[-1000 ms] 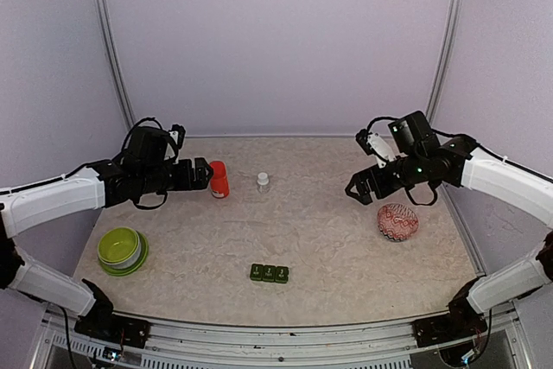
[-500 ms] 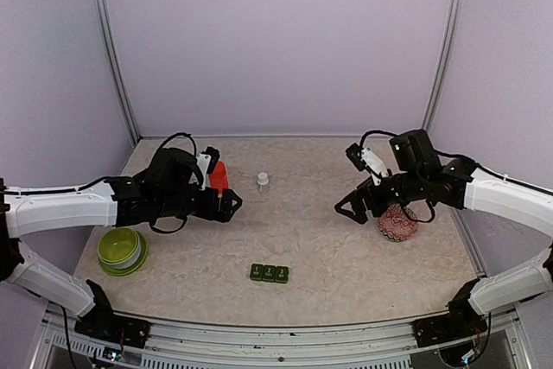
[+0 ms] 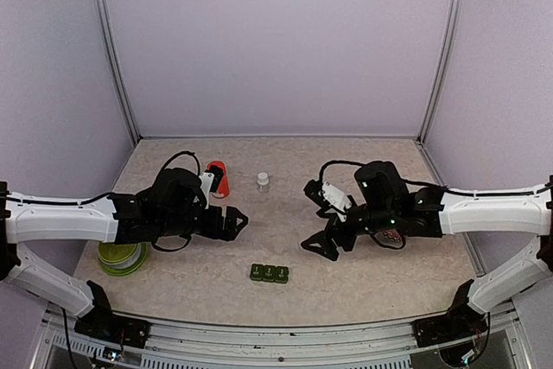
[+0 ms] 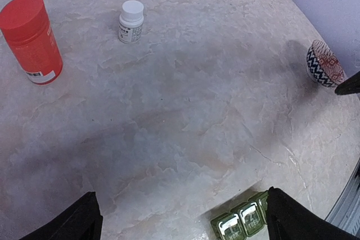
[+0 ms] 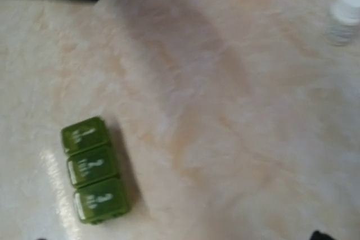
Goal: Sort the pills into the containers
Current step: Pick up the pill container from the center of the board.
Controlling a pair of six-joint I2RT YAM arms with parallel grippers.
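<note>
The containers (image 3: 269, 273), a dark green strip of three closed lidded compartments, lie near the table's front middle. They also show in the left wrist view (image 4: 239, 226) and the right wrist view (image 5: 94, 170). My left gripper (image 3: 232, 223) hangs open above the table, left of and behind the containers, with nothing between its fingers (image 4: 84, 220). My right gripper (image 3: 308, 216) is open and empty too, right of and behind the containers. No loose pills are in view. A small white pill bottle (image 3: 263, 181) stands capped at the back middle.
A red cylindrical bottle (image 3: 219, 179) stands left of the white bottle. A lime-green bowl (image 3: 117, 257) sits at the front left, partly under my left arm. A red-and-white patterned bowl (image 4: 324, 64) sits at the right, mostly behind my right arm in the top view.
Both arms have swung inward and down toward the table's middle. The left gripper passed the red bottle; the right gripper left the patterned bowl. Both stayed open.
</note>
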